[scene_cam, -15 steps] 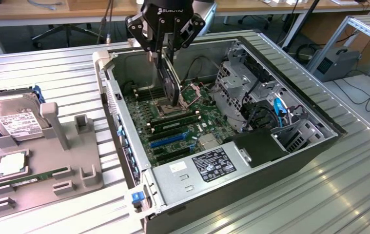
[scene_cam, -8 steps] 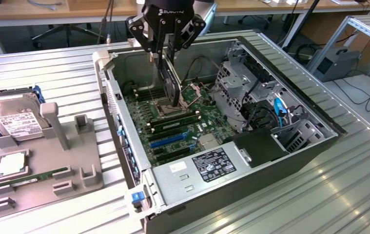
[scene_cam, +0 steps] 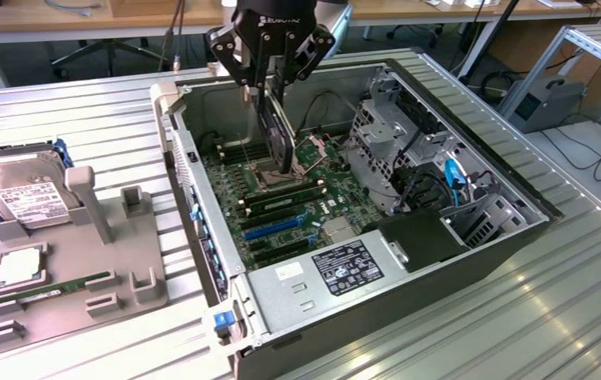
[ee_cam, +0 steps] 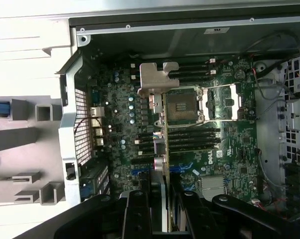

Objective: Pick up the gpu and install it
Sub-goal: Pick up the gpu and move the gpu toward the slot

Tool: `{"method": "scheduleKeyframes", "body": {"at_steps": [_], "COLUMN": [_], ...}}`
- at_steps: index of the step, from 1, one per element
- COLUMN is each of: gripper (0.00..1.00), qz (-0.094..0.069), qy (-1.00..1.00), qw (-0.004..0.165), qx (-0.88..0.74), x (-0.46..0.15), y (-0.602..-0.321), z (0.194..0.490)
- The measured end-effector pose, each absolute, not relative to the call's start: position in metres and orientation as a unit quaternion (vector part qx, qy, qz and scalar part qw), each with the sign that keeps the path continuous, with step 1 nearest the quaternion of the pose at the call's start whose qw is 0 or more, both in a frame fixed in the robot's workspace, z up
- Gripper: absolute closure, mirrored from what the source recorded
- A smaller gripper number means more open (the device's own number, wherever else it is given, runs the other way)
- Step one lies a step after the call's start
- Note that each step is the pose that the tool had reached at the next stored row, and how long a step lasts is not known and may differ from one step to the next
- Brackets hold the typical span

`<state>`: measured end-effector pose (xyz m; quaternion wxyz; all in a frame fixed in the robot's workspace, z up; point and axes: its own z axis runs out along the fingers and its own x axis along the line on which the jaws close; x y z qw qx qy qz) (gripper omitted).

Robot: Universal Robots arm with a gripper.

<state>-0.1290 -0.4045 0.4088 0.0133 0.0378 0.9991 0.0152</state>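
My gripper (scene_cam: pixel 268 83) hangs over the open computer case (scene_cam: pixel 186 142), shut on the gpu (scene_cam: pixel 275 127). The gpu is a dark thin card held on edge, pointing down toward the motherboard (scene_cam: pixel 279 214) and still above it. In the wrist view the gpu (ee_cam: pixel 165 139) appears edge-on between my gripper (ee_cam: pixel 162 196) fingers, and its silver bracket (ee_cam: pixel 157 82) sits at the far end. The card hangs over the CPU socket (ee_cam: pixel 182 104) and the memory slots; the blue slots (ee_cam: pixel 140 172) lie near my fingers.
A grey holder tray (scene_cam: pixel 68 269) lies at the exterior view's left with a hard drive (scene_cam: pixel 20 190), a CPU (scene_cam: pixel 20 269) and a RAM stick (scene_cam: pixel 62 286). A drive cage (scene_cam: pixel 395 134) and cables fill the case's right side. A labelled metal box (scene_cam: pixel 348 269) sits at the case front.
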Motion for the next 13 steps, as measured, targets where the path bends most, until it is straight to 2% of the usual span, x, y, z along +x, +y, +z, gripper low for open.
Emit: {"method": "scheduleKeyframes", "body": {"at_steps": [13], "gripper": [0.73], "qz": [0.015], "qy": [0.999], "qw": [0.013], "qx": [0.038], "x": [-0.1263], "y": [-0.4045], "z": [0.4063]}}
